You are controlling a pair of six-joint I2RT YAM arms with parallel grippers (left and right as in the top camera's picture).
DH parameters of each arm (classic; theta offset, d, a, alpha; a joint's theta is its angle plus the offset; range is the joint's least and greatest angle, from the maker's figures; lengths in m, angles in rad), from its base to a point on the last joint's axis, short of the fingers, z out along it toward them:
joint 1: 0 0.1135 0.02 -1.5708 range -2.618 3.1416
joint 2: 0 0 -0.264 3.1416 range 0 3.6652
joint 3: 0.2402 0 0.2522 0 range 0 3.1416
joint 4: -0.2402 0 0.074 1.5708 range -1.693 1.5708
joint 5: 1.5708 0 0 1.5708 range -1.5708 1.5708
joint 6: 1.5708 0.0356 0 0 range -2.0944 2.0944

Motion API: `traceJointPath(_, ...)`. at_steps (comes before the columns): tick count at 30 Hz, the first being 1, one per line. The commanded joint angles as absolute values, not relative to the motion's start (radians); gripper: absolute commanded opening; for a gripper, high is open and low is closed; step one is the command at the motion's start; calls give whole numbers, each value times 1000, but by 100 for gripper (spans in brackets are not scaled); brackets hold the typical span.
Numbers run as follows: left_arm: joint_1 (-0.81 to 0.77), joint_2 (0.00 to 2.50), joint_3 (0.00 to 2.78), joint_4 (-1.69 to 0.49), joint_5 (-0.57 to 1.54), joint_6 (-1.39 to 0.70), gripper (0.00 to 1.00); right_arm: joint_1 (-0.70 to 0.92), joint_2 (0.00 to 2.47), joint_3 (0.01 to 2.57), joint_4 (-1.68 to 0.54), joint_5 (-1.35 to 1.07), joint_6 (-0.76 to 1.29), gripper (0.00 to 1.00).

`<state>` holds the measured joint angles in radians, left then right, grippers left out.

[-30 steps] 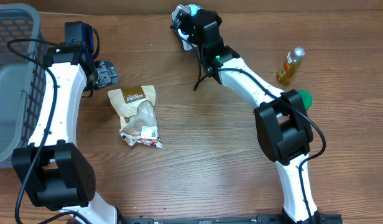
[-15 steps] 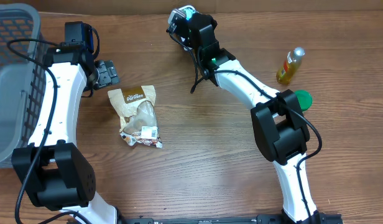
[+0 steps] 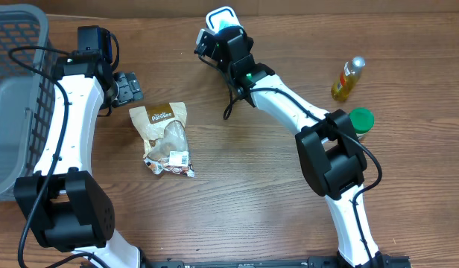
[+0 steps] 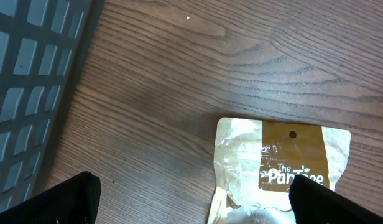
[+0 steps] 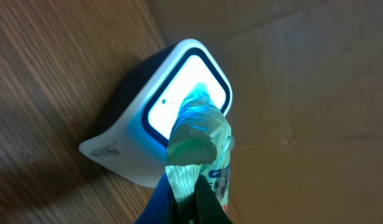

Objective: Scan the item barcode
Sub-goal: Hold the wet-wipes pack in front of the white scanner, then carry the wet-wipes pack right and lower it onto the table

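Observation:
In the right wrist view my right gripper [image 5: 193, 200] is shut on the lower edge of a small teal foil packet [image 5: 201, 134]. The packet stands upright in front of the lit window of a white barcode scanner [image 5: 132, 146]. From overhead the scanner [image 3: 220, 15] sits at the table's far edge, with the right gripper [image 3: 220, 31] just in front of it, and the packet is hidden there. A brown and white snack bag [image 3: 166, 138] lies flat on the table. My left gripper [image 3: 127, 85] hangs open over its top end [image 4: 285, 155], touching nothing.
A grey mesh basket [image 3: 13, 97] fills the left side, and its wall [image 4: 30, 74] shows in the left wrist view. A yellow bottle [image 3: 349, 77] and a green lid [image 3: 361, 117] stand at the right. A cardboard wall [image 5: 303, 93] rises behind the scanner.
My right arm has moved down and a little back from the far edge with the packet, holding it at the scanner's window. The left arm and the snack bag have not moved.

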<state>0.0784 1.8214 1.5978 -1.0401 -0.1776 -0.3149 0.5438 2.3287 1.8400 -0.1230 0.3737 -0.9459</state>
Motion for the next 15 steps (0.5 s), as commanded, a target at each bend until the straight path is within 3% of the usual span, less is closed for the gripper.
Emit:
traceJointPath(1,71,1805,1606,-1039,-190,-311,100,572,2334,1853,-130,361,-931,4)
traceJointPath(5,71,1805,1606,-1039,-190,-311,99,579,2334,1853,-130,361,-926,4)
traceJointPath(15,71,1805,1606,-1039,-190,-311,99,553,2274,1854,-138,385,-694,4)
